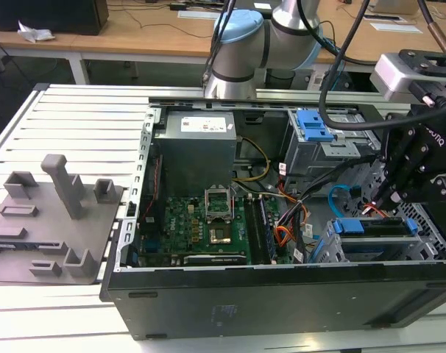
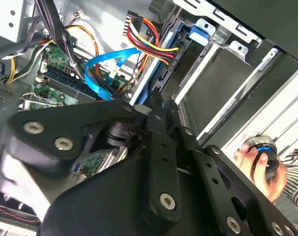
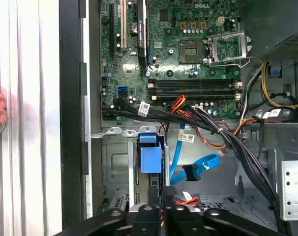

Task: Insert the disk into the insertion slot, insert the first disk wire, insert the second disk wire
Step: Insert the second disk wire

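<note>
Pincer (image 1: pixel 377 200) and wrist are held low in the corner of the open computer case (image 1: pixel 282 298) at the exterior view's right. The pincer is almost shut; whether it is closed on something cannot be told. Well apart from it, toward the exterior view's left, a grey fixture plate (image 1: pixel 54 220) with moulded holders is laid on the slatted table (image 1: pixel 83 118). Inside the case, the grey power supply (image 1: pixel 197 151) and the green motherboard (image 1: pixel 201 220) are set well away from the pincer, on that same side. Near the pincer, further back, the taller grey cage (image 1: pixel 319 151) is mounted, with a blue latch (image 1: pixel 313 125) on top. Directly beneath the pincer the insertion slot (image 3: pixel 114 164) is found, and the disk (image 1: pixel 374 226) is already seated in it, blue-edged at the slot's mouth. The first disk wire (image 2: pixel 149 34) is led in to the pincer's tip, where its flat black plug (image 2: pixel 167 60) lies against the disk's end; how far it is seated cannot be told. The second disk wire (image 3: pixel 177 152) is looped just beside the pincer, with its dark plug (image 3: pixel 190 172) hanging free of the disk. A person's hand (image 2: pixel 254 160) is glimpsed beyond the case wall.
</note>
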{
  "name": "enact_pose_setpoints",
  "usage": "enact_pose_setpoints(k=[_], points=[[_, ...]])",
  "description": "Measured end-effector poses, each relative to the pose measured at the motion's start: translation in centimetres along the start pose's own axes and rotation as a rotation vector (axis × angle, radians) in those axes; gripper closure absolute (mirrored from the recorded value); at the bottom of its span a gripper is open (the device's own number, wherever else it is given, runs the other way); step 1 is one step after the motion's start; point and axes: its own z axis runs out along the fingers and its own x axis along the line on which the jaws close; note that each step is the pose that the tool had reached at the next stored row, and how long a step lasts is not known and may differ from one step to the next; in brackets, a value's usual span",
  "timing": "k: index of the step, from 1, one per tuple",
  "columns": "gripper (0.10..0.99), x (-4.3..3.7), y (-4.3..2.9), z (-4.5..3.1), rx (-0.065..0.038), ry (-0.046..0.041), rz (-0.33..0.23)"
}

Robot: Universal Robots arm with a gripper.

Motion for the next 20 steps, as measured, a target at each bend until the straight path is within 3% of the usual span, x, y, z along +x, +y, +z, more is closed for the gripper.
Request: enact_pose_setpoints(k=[1, 2, 3, 9, 11, 17, 20], points=[[0.851, 0.0, 0.0, 0.0, 0.0, -0.0001, 0.0], [0.851, 0.0, 0.0, 0.0, 0.0, -0.0001, 0.0], [0.725, 0.0, 0.0, 0.0, 0.0, -0.0003, 0.0], [0.725, 0.0, -0.01, 0.0, 0.0, 0.005, -0.126], [0.725, -0.16, 0.01, 0.0, 0.0, 0.0051, -0.126], [0.725, -2.27, 0.08, 0.0, 0.0, 0.005, -0.126], [0.725, -2.78, 0.1, 0.01, 0.0, 0.0051, -0.126]])
